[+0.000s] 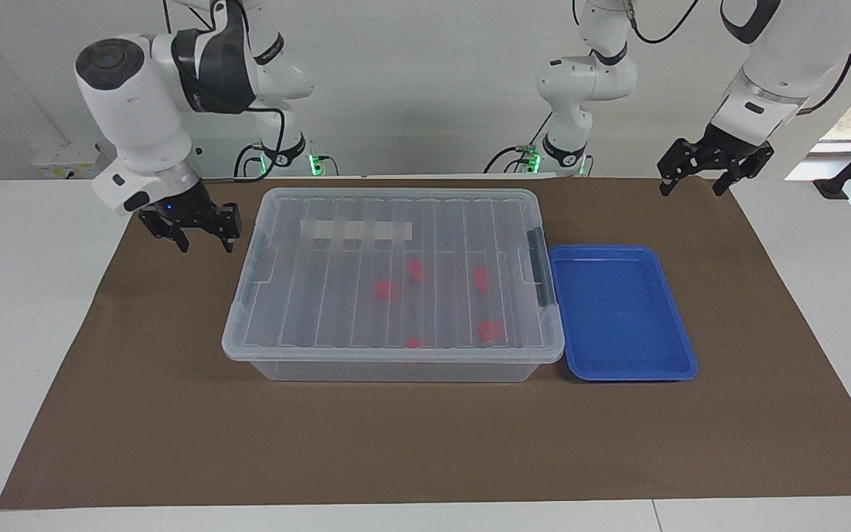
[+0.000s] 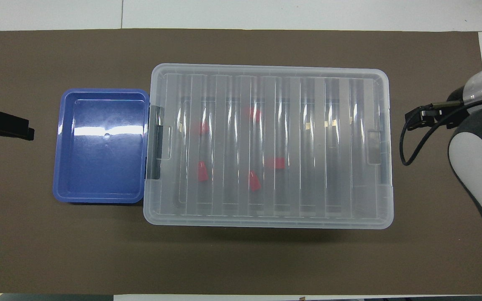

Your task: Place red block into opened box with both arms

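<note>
The box [image 1: 396,368] is a large clear bin on the brown mat, with its ribbed lid [image 1: 322,295] lying flat on top of it. Several red blocks [image 1: 384,290] show through the lid on the box floor, also in the overhead view [image 2: 202,172]. My right gripper [image 1: 206,240] hangs open and holds nothing, over the mat just off the box's end toward the right arm's end of the table. My left gripper [image 1: 694,188] waits open and holds nothing, raised over the mat's edge past the blue tray.
A shallow blue tray [image 1: 621,369] with nothing in it sits against the box's end toward the left arm's end of the table; its rim [image 2: 98,200] touches the box. The brown mat [image 1: 425,443] covers the table's middle.
</note>
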`<state>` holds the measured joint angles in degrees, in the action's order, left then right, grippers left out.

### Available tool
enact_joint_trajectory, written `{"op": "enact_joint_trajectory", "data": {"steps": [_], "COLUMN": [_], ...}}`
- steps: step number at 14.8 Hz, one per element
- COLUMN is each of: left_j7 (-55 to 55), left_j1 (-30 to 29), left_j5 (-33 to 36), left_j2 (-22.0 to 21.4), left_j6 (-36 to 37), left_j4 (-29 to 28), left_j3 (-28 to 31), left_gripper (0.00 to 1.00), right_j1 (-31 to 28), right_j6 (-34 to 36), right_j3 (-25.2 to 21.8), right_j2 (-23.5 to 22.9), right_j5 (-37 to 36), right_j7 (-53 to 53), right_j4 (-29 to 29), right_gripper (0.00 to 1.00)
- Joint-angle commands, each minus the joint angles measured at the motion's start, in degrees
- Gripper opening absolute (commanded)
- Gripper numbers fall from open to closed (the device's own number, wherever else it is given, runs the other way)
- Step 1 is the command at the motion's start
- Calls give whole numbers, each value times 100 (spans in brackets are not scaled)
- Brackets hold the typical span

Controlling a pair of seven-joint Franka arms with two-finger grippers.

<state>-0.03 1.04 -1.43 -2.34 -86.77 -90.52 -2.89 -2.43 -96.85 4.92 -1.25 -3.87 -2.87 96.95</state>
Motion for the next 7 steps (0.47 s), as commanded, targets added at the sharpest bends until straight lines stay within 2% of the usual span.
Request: {"op": "enact_joint_trajectory", "data": {"steps": [1, 2, 7], "left_j7": [29, 29, 29], "left_j1": [-104, -104, -104], "left_j5": [-68, -68, -68], "left_j2": [-152, -152, -152], "left_j6": [-7, -7, -7], "left_j4": [-177, -177, -177], "left_j3": [-71, -71, -71], "left_gripper": [100, 100, 100], "right_j1": [-21, -30, -30], "right_j6": [533, 840, 1159], "right_j3": [36, 27, 27], "right_j2": [19, 10, 133], "right_j5": [53, 61, 62], "right_j7": [-100, -100, -82], "right_j4": [-526, -720, -722], "right_gripper": [100, 100, 100]}}
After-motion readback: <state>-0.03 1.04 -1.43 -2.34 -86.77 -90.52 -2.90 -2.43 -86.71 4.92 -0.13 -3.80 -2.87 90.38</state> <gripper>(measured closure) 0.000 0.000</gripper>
